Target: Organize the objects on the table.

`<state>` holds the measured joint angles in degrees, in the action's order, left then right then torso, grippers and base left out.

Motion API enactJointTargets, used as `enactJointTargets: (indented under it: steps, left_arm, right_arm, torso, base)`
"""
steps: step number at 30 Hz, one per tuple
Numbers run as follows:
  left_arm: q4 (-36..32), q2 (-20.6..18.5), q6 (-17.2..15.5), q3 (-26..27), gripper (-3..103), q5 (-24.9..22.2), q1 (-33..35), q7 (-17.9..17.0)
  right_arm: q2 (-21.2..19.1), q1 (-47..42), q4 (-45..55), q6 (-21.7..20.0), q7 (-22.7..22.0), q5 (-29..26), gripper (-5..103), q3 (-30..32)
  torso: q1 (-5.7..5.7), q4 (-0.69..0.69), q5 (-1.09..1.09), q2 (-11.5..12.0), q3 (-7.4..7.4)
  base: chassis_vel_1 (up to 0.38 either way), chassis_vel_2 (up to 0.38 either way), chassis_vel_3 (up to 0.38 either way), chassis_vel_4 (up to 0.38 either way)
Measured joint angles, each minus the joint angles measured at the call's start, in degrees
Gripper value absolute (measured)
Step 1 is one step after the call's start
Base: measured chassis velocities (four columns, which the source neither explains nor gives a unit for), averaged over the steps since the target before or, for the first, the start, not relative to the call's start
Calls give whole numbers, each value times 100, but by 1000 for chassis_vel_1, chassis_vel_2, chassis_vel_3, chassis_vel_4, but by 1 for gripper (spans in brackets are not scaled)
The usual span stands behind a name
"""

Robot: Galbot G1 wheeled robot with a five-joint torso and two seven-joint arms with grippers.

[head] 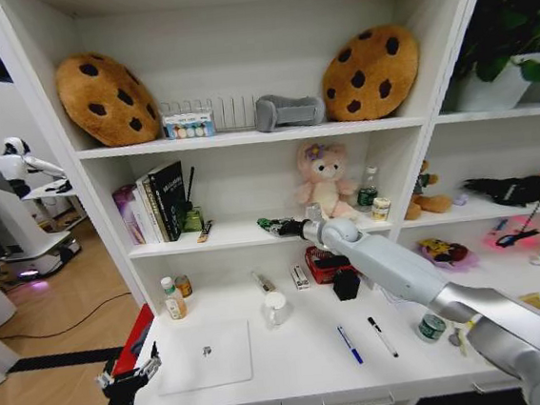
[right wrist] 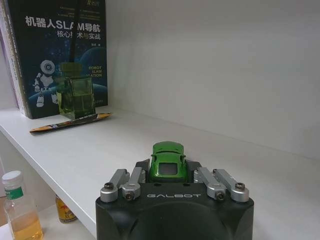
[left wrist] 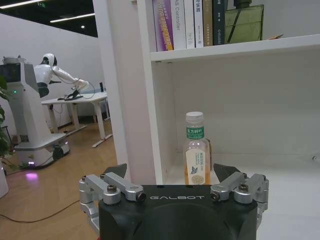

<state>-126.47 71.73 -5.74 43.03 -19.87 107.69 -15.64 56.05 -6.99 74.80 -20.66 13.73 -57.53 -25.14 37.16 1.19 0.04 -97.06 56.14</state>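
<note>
My right gripper (head: pixel 274 227) reaches over the middle shelf (head: pixel 245 236) and is shut on the tiny green toy car (right wrist: pixel 167 159), which sits between its fingers just above the shelf board. On the white table (head: pixel 296 377) lie a silver laptop (head: pixel 205 355), a blue pen (head: pixel 350 344), a black pen (head: pixel 382 337) and a green-capped jar (head: pixel 432 327). My left gripper (head: pixel 131 374) hangs open off the table's front left corner, with nothing between its fingers (left wrist: pixel 119 172).
Books (head: pixel 160 202) and a green glass bottle (right wrist: pixel 75 95) stand at the shelf's left end, a pink plush (head: pixel 324 180) to the right. A drink bottle (left wrist: pixel 196 150), a white mug (head: pixel 276 307) and a red basket (head: pixel 324 266) stand at the table's back.
</note>
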Motion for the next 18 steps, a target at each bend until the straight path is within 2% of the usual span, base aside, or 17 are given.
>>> enactJointTargets:
  steps: [10, 11, 12, 13, 15, 16, 18]
  left_arm:
    - [-8, -5, 11, 10, 97, -5, 14, 25]
    - [-8, -9, 11, 10, 94, -7, 12, 27]
    - [-5, -12, 11, 11, 97, -12, 11, 33]
    - [-5, -12, 11, 11, 97, -12, 11, 33]
    - [11, -19, 22, 17, 97, -13, 13, 82]
    - [11, -19, 22, 17, 97, -13, 13, 82]
    - [20, -16, 43, 17, 98, -6, 16, 116]
  right_arm:
    - [14, -10, -15, 57, -45, 31, 36, -16]
    - [13, -16, -13, 67, -71, 31, 34, -12]
    - [5, -26, -13, 80, -97, 33, 39, -15]
    - [5, -26, -13, 80, -97, 33, 39, -15]
    - [-5, -29, -23, 167, -142, 68, 50, -9]
    - [-5, -29, -23, 167, -142, 68, 50, -9]
    - [2, -30, -77, 304, -165, 121, 62, -5]
  torso:
    - [0, -3, 1, 0, 1]
    - [0, -4, 1, 0, 1]
    - [0, -5, 0, 1, 2]
    - [0, -5, 0, 1, 2]
    - [1, -3, 2, 2, 3]
    - [1, -3, 2, 2, 3]
    - [2, -3, 2, 3, 3]
  base:
    - [0, 0, 0, 0]
    - [0, 0, 0, 0]
    - [0, 0, 0, 0]
    - [0, 0, 0, 0]
    - [0, 0, 0, 0]
    - [0, 0, 0, 0]
    - [0, 0, 0, 0]
